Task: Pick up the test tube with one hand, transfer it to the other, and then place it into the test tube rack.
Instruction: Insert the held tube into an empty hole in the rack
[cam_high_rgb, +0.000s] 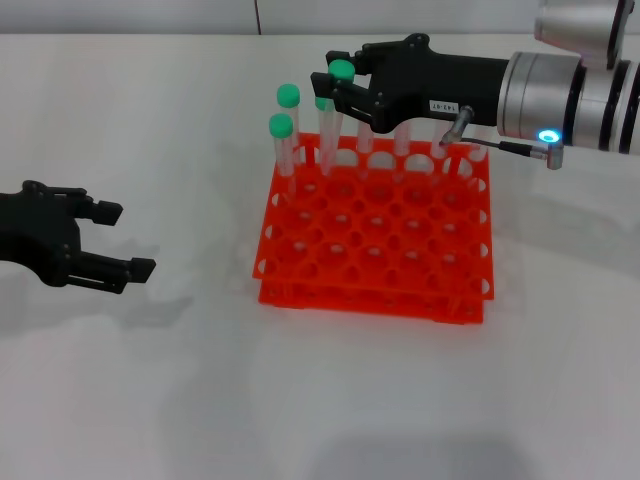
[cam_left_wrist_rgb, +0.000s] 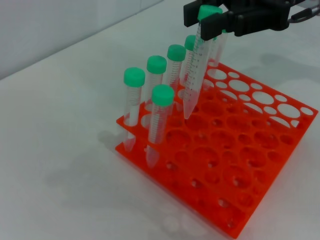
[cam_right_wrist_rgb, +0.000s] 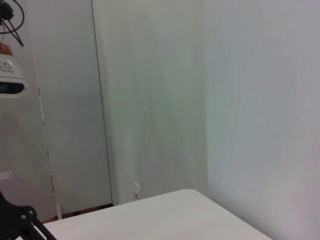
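At upper centre the right gripper (cam_high_rgb: 345, 85) pinches the test tube (cam_left_wrist_rgb: 196, 65) just under its cap, tip hanging over the rack (cam_high_rgb: 400, 262) for lowering, while the left gripper (cam_high_rgb: 105, 240) waits open at left.

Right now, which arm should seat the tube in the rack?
Right. The right claw already grips the test tube near its green cap, its tip hanging just over the orange rack. The left claw is open, empty, well off to the rack's side.
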